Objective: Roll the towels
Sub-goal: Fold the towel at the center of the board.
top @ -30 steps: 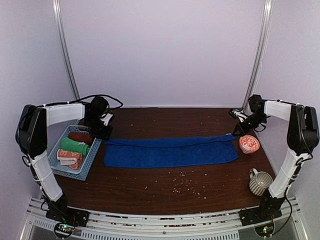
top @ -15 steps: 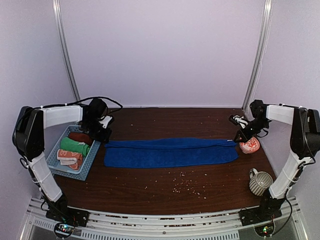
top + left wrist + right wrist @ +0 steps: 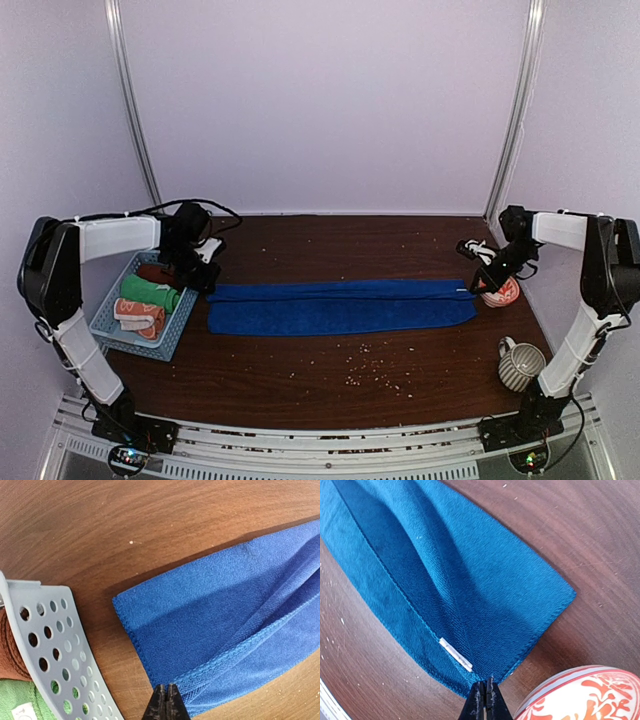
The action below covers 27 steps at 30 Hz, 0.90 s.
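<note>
On the dark wooden table (image 3: 250, 370), the long royal-blue terry towel (image 3: 340, 306) is stretched 9-to-3 o'clock, one end pinched by each closed pincer, left gripper (image 3: 167, 692) and right gripper (image 3: 484, 689).

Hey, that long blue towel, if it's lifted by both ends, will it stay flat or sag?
Probably floppy: the blue towel ridges up toward the left pincer and right pincer instead of lying stiff, so its middle would likely sag. It looks thin and light, in soft folded layers. Pushed, it would probably bunch rather than slide.
</note>
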Available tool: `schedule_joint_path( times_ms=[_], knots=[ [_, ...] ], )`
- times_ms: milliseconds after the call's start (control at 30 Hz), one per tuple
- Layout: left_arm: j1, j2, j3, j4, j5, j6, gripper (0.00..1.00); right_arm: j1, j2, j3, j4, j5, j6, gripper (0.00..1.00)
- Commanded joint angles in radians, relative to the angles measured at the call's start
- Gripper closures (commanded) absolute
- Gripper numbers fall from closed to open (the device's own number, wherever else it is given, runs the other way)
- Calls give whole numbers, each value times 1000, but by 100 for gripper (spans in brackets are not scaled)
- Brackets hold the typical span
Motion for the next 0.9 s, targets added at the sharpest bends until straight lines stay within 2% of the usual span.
schedule_joint_path(
  times_ms=[0, 167, 867],
  knots=[
    [7, -44, -26, 4, 25, 9, 100, -7, -27, -18, -57, 32, -76, 100],
    [6, -35, -49, -6, 95, 10, 100, -7, -14, -25, -79, 56, -113, 100],
    [0, -76, -78, -57, 88, -14, 100, -7, -3, -32, -162, 81, -228, 100]
  ],
)
